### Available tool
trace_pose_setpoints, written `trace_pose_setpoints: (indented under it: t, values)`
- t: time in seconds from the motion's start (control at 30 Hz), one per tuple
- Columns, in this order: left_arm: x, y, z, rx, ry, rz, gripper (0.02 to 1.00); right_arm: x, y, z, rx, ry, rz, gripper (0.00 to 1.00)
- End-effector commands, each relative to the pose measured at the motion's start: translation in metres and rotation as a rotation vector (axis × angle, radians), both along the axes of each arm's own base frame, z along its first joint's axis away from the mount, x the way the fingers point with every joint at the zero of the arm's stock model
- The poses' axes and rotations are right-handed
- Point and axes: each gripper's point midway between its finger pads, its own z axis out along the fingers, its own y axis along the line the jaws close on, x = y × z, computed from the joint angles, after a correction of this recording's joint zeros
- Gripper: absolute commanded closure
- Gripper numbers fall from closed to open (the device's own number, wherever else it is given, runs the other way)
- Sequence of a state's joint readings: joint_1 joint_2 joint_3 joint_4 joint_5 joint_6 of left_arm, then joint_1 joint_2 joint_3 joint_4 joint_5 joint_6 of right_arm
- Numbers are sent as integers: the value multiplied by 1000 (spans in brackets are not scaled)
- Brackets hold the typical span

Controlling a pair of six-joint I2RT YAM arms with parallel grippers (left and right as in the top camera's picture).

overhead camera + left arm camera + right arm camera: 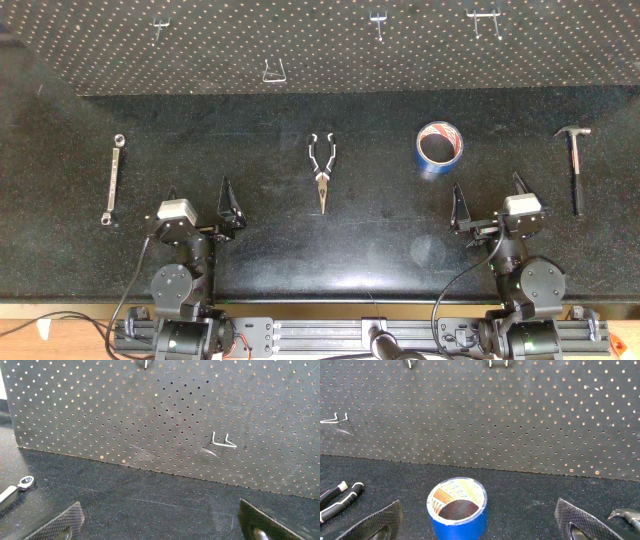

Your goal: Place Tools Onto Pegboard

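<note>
A silver wrench [112, 180] lies at the left of the black table, its ring end [25, 481] also in the left wrist view. Pliers with white handles [322, 166] lie in the middle, handles [340, 497] toward the pegboard. A blue tape roll [439, 146] [457, 508] stands right of centre, and a hammer [575, 165] lies at the far right. The pegboard [320, 45] carries wire hooks [274, 71] [223, 441]. My left gripper [200, 208] [160, 527] is open near the front left. My right gripper [490, 205] [480, 527] is open just in front of the tape roll.
More hooks [378, 22] hang higher on the pegboard, one [484, 20] at the upper right and one [160, 25] at the upper left. The table's front edge [320, 298] runs just before the arm bases.
</note>
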State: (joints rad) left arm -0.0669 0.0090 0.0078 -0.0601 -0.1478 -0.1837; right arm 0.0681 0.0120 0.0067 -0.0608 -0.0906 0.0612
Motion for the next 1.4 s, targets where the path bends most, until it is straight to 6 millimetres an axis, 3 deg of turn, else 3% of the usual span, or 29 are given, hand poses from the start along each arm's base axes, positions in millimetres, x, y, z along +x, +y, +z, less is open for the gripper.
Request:
trace_pose_setpoints:
  t: [0.03, 1.1, 1.2, 1.27, 1.33, 1.4]
  values:
    - [0, 0, -1, -2, 2, -1, 20, -1, 1, 0, -18, -5, 3, 3]
    - [1, -4, -3, 4, 11, -24, 23, -1, 1, 0, -18, -5, 3, 3]
    - [4, -9, -9, 135, 86, -66, 23, -1, 1, 0, -18, -5, 3, 3]
    - [9, -7, -1, 145, 134, -59, 23, -1, 1, 0, -18, -5, 3, 3]
    - [12, 6, 7, 207, 222, -27, 25, -1, 1, 0, -18, -5, 3, 3]
    - [4, 20, -3, 280, 387, -9, 23, -1, 1, 0, -18, -5, 3, 3]
